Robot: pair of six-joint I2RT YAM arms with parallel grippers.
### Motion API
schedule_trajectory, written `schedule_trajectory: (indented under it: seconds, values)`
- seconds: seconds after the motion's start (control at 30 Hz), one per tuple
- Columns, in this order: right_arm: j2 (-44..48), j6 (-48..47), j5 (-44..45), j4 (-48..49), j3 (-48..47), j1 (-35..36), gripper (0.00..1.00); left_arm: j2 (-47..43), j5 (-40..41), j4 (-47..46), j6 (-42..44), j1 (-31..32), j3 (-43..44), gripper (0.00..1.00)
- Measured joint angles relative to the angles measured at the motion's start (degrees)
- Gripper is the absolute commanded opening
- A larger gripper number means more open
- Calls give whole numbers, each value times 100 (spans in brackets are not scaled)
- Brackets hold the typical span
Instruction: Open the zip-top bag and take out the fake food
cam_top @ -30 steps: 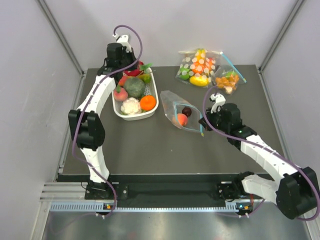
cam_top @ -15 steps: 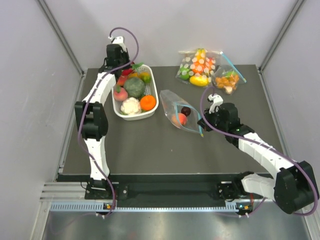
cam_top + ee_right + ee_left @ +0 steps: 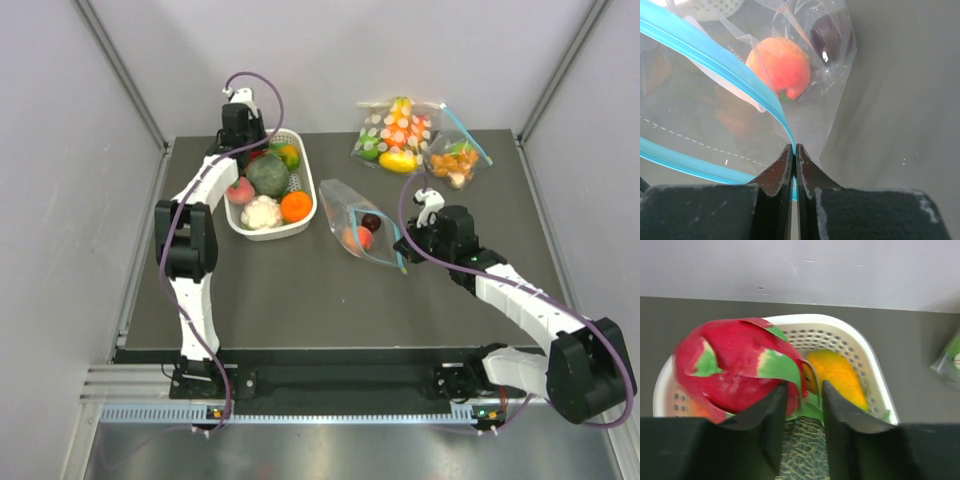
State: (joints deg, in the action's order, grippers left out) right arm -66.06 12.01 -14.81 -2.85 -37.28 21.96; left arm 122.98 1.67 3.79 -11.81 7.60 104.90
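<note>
One peach [image 3: 779,67] inside zip-top bag [image 3: 690,115], zip strip [image 3: 715,61] pinched by right tool [image 3: 794,148].

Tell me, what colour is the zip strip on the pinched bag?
Teal-blue zip strip, best seen in the right wrist view.

Dark counter [image 3: 300,300], seen from above. A white basket [image 3: 265,237] stands at far left; just right of it, near centre, lies the clear zip-top bag [image 3: 338,200]. A dotted bag [image 3: 393,132] and a small bag [image 3: 455,162] of orange pieces lie side by side at the back, just right of centre.
</note>
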Motion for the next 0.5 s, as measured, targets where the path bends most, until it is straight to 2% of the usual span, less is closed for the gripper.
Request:
schedule_trajectory:
  seconds: [0.17,0.37,0.5]
  values:
    - [7,0,-11,-7,0,0,0,-170,15,-66,22,33,-251,73]
    - [109,-2,-31,-20,-4,-2,0,-645,98,42,177,149,-481,84]
    - [181,-2,-33,-42,-46,0,0,-1110,208,105,334,348,-490,86]
